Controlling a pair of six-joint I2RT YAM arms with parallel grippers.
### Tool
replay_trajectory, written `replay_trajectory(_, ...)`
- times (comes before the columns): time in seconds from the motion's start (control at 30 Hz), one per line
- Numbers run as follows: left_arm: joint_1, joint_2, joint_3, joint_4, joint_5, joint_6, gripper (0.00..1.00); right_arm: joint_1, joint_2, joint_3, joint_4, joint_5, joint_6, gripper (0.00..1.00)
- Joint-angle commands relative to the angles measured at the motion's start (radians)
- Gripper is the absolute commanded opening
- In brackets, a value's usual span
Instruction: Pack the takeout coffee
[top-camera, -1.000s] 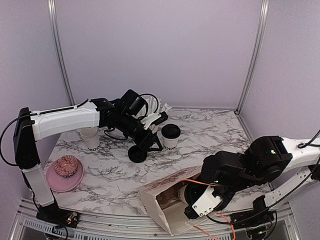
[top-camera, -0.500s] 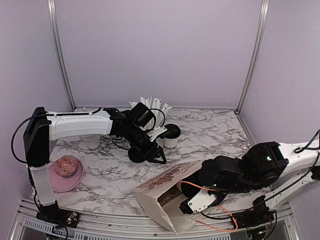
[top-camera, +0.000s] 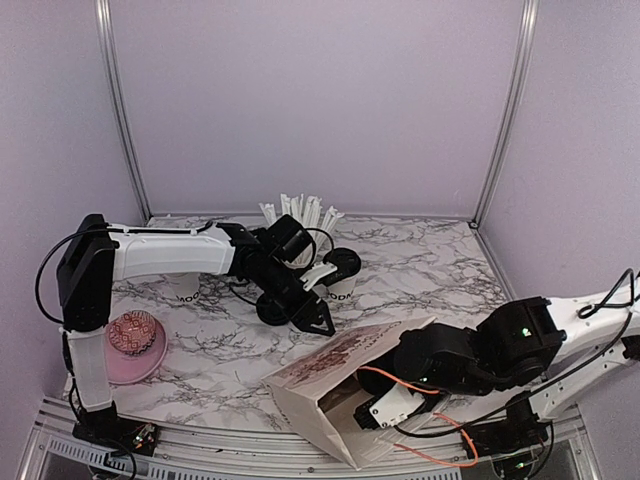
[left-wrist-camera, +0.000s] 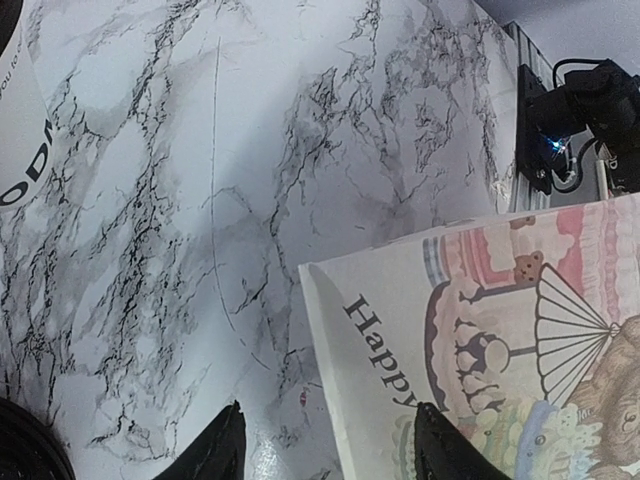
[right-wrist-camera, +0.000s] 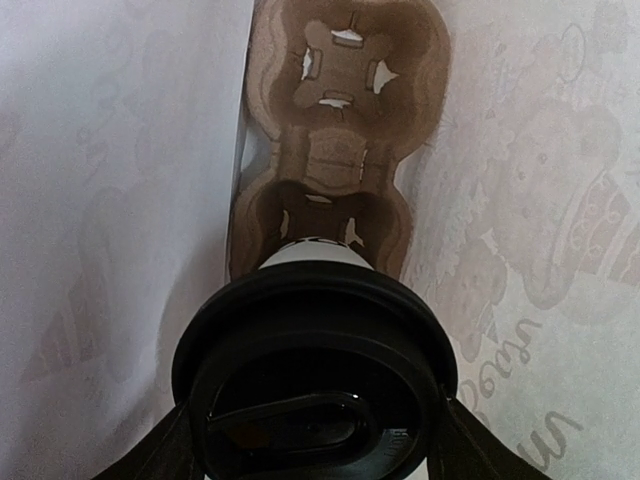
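Cup (right-wrist-camera: 315, 375), black-lidded, in right gripper (right-wrist-camera: 312, 445) — inside paper bag (top-camera: 330, 365).

The right tool (right-wrist-camera: 312, 448) gripped the lidded cup (right-wrist-camera: 313, 345) at either side of its black rim, inside the paper bag (right-wrist-camera: 110, 200). The cup's white body met the nearer socket of a brown cardboard carrier (right-wrist-camera: 340, 120).

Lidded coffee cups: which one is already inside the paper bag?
The cup between the right fingers, at the cardboard carrier inside the paper bag. The other lidded cup stands outside on the marble table.
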Motion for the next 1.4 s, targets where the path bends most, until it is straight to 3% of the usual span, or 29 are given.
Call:
replay_trajectory(0.0,-0.005,0.029,-0.007,0.007,0.035,0.001,0.58,-0.001,-0.033,-0.010,0.093,0.038,0.002,0.35)
replay_trajectory(1.07,0.010,0.106,0.034,0.003,0.101,0.026,0.57,-0.127,-0.051,-0.052,0.186,-0.177,-0.075,0.29)
replay_trajectory(1.37,0.018,0.100,0.034,0.004,0.101,0.027,0.57,-0.129,-0.045,-0.052,0.174,-0.212,-0.079,0.33)
